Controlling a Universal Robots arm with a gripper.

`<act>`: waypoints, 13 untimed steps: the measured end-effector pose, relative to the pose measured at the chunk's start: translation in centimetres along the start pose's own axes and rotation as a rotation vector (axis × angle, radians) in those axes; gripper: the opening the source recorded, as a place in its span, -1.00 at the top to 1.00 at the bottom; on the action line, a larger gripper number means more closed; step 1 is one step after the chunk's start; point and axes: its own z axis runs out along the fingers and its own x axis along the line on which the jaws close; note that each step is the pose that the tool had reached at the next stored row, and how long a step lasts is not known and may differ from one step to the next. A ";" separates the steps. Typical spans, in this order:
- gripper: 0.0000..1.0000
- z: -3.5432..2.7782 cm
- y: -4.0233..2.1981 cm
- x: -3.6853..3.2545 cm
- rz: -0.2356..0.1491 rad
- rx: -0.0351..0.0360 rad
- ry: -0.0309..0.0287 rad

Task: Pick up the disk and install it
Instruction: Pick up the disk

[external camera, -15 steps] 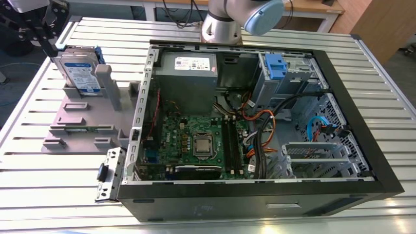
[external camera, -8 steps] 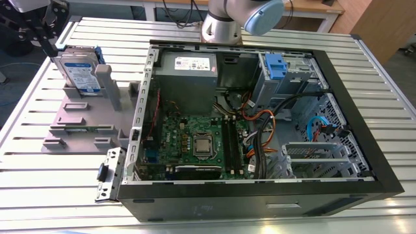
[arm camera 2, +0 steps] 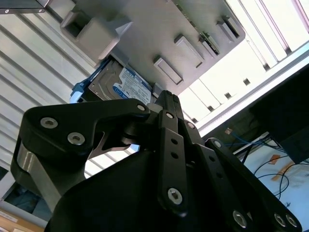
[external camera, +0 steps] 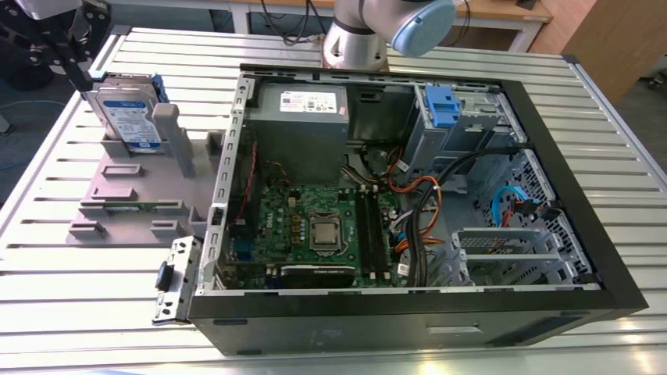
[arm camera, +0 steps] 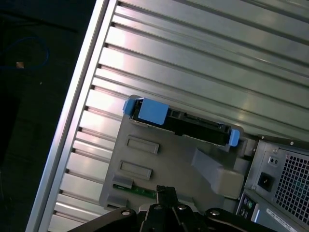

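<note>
The disk (external camera: 127, 117), silver-grey with a white-and-blue label and a blue carrier bracket, stands on edge in the grey plastic stand (external camera: 130, 191) at the exterior view's left. My black gripper (external camera: 73, 78) hangs just above and to the left of it, not touching it. In the first wrist view the disk (arm camera: 181, 123) shows edge-on with blue tabs at both ends, and my gripper (arm camera: 164, 193) is shut with nothing in it. In the second wrist view the disk's label (arm camera 2: 126, 86) peeks out past the gripper (arm camera 2: 166, 99).
An open computer case (external camera: 417, 301) lies on the slatted metal table (external camera: 83, 297). It holds a motherboard (external camera: 318, 226), a grey power supply (external camera: 300, 117), a blue-tabbed drive cage (external camera: 443, 105) and loose cables (external camera: 417, 211). The arm's base (external camera: 360, 39) stands behind the case.
</note>
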 end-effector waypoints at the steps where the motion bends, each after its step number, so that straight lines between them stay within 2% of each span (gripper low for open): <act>1: 0.79 0.00 0.00 0.00 -0.002 -0.0001 -0.0001; 13: 0.79 0.00 0.00 0.00 -0.023 -0.0007 -0.0001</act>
